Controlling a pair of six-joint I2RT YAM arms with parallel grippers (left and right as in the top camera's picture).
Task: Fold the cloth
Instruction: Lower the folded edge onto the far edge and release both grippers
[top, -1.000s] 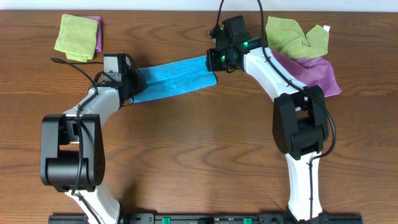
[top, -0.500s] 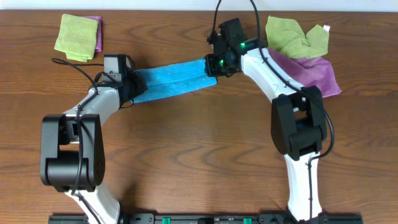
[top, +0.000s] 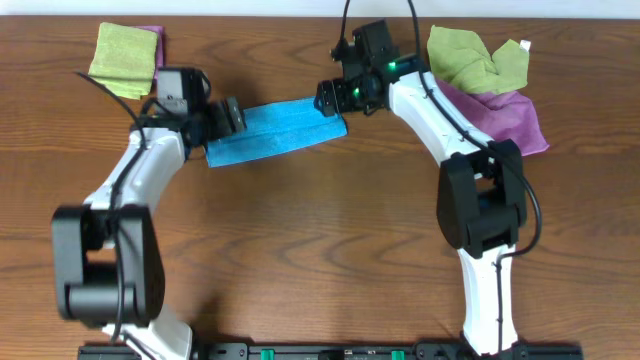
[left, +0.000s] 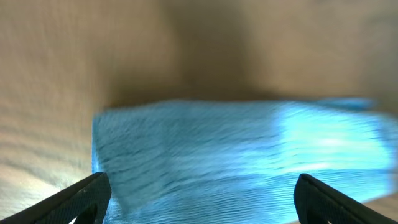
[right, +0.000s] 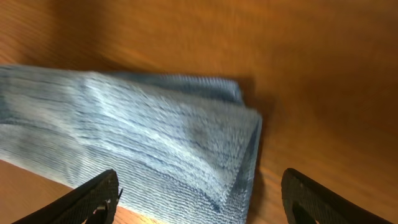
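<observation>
the blue cloth (top: 275, 128) is lying flat on the wooden table (top: 320, 250) in the upper middle of the overhead frame. it is folded into a long narrow strip that is rising slightly from left to right.

the left gripper (top: 227, 114) is sitting over the strip's left end with its jaws standing wide. in the left wrist view its fingertips (left: 87, 198) are showing at the lower corners of the frame. the strip's short edge is lying between them, ungripped.

the right gripper (top: 331, 97) is sitting over the strip's right end, jaws likewise standing wide. in the right wrist view its fingertips (right: 93, 199) are flanking the layered corner of the strip, and nothing is being pinched. both wrist views are showing blur.

a folded green cloth (top: 124, 58) is resting on a small purple cloth (top: 153, 45) at the upper left of the overhead frame. a crumpled green cloth (top: 475, 55) is overlapping a large purple cloth (top: 505, 118) at the upper right, beside the right arm.
</observation>
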